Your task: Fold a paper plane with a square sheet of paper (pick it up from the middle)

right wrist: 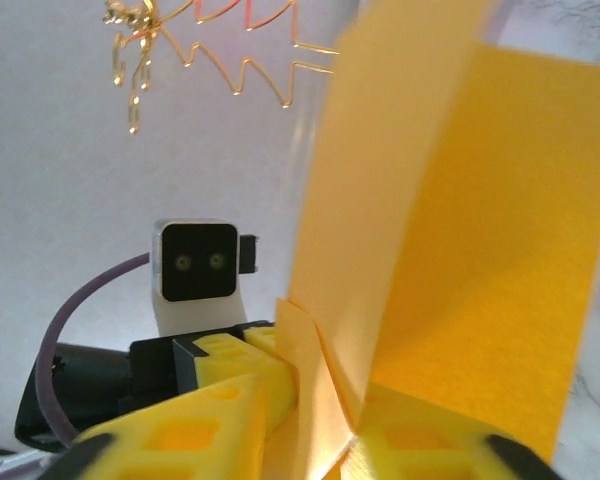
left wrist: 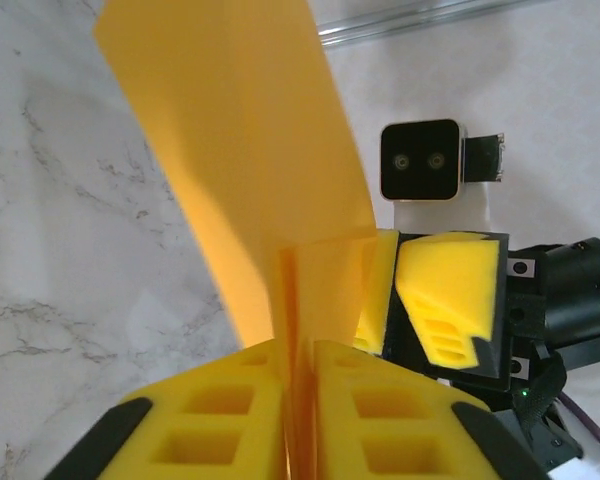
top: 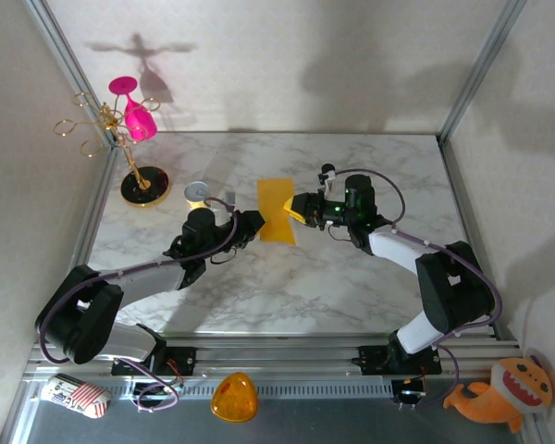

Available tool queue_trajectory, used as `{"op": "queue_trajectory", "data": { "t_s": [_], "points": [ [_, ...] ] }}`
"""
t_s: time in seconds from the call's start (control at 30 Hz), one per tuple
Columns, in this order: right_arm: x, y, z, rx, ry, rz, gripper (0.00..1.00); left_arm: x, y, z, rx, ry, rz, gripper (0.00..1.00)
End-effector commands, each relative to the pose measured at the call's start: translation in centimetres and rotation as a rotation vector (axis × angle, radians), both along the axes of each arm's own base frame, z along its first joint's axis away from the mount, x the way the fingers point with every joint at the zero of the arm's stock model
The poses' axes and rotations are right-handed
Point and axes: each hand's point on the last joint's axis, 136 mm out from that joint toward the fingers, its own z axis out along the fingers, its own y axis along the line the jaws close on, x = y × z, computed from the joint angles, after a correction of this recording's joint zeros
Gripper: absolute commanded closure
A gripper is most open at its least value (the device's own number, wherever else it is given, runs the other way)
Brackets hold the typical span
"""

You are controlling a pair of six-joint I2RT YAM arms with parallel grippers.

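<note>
Left end effector (left wrist: 298,400) is closed on the square sheet of paper (left wrist: 240,150) — in the left wrist view its pads pinch the folded lower edge. Right end effector (right wrist: 325,435) has the same fold between its fingers; clamped or loose, cannot tell. The top view adds the layout: both meet nose to nose at mid-worktop (top: 370,277), with the sheet between them. Count — two end effectors, one sheet, one round tin (top: 200,192), one gold rack (top: 102,125) far left.
</note>
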Motion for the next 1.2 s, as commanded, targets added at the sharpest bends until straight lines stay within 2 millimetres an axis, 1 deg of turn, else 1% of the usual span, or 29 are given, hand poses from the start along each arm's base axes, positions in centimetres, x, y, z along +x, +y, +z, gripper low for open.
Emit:
{"op": "queue_trajectory", "data": {
  "t_s": [0.0, 0.07, 0.13, 0.17, 0.23, 0.37, 0.5, 0.57, 0.63, 0.73, 0.8, 0.9, 1.0, 1.07, 1.17],
  "points": [
    [0.9, -1.4, 0.7, -0.065, -0.068, -0.059, 0.62, 0.7, 0.3, 1.2, 0.052, -0.042, 0.025, 0.91],
    [1.7, -2.7, 0.0, -0.139, -0.09, -0.114, 0.59, 1.0, 0.6, 0.3, 0.128, -0.032, 0.03, 0.94],
    [2.6, -4.1, -0.7, -0.235, -0.114, -0.171, 0.54, 1.3, 1.3, -1.1, 0.28, -0.018, 0.032, 0.96],
    [3.0, -4.8, -0.9, -0.284, -0.133, -0.201, 0.52, 1.4, 2.0, -2.2, 0.394, -0.003, 0.04, 0.97],
    [3.6, -6.2, -0.9, -0.369, -0.173, -0.258, 0.47, 1.5, 3.6, -3.8, 0.612, 0.024, 0.057, 0.97],
    [4.6, -8.5, -0.2, -0.489, -0.25, -0.367, 0.32, 1.7, 7.0, -5.3, 1.03, 0.068, 0.085, 0.98],
    [5.0, -10.4, 0.2, -0.559, -0.29, -0.454, 0.2, 2.0, 9.5, -5.0, 1.375, 0.086, 0.143, 0.98],
    [5.0, -11.1, 0.3, -0.583, -0.299, -0.491, 0.16, 2.2, 10.4, -4.5, 1.516, 0.088, 0.179, 0.97],
    [5.0, -11.9, 0.3, -0.604, -0.3, -0.524, 0.15, 2.4, 10.9, -4.1, 1.641, 0.086, 0.215, 0.98],
    [4.9, -12.9, 0.2, -0.632, -0.293, -0.571, 0.15, 2.5, 10.5, -4.1, 1.813, 0.066, 0.238, 0.99],
    [4.9, -13.6, 0.0, -0.645, -0.284, -0.599, 0.15, 2.4, 9.6, -5.3, 1.888, 0.065, 0.21, 1.0],
    [4.9, -14.8, 0.2, -0.662, -0.282, -0.644, 0.15, 2.2, 7.8, -8.1, 1.909, 0.081, 0.147, 0.99],
    [4.8, -16.5, 0.8, -0.689, -0.285, -0.701, 0.15, 1.8, 5.8, -11.2, 1.825, 0.125, 0.074, 0.96],
    [4.7, -17.5, 1.3, -0.694, -0.291, -0.739, 0.15, 1.4, 3.6, -13.2, 1.703, 0.153, 0.003, 0.93],
    [4.6, -18.5, 1.6, -0.692, -0.286, -0.774, 0.15, 1.0, 1.2, -15.2, 1.571, 0.186, -0.068, 0.84]
  ]
}}
